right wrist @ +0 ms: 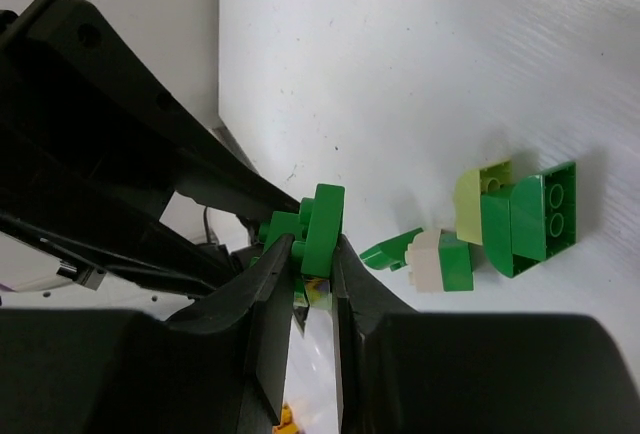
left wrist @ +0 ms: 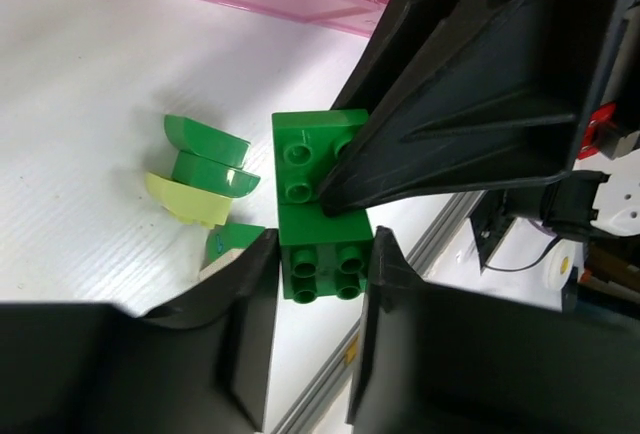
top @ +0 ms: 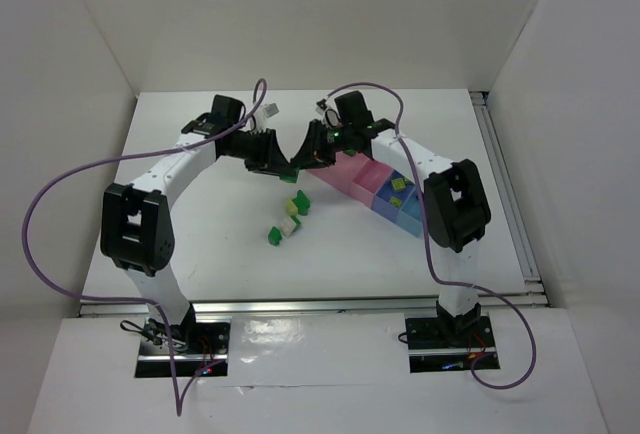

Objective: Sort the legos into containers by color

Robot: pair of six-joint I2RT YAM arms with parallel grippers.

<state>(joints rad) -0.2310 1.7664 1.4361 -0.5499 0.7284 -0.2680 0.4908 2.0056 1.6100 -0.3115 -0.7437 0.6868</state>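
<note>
Left tool (left wrist: 320, 254): closed on one end of a green lego stack (left wrist: 318, 184), which looks like two bricks joined.
Right tool (right wrist: 312, 254): clamped on the other end of the same stack, nose to nose with the left tool.
Stack position: between the two tools, near the pink end of the containers (top: 352, 176).
Loose legos (top: 288, 216): small cluster on the counter (top: 200, 244); dark green, pale yellow-green, one cream.
Containers: joined pink and blue row by the right arm; yellow-green bricks (top: 400, 184) in a light-blue box.
</note>
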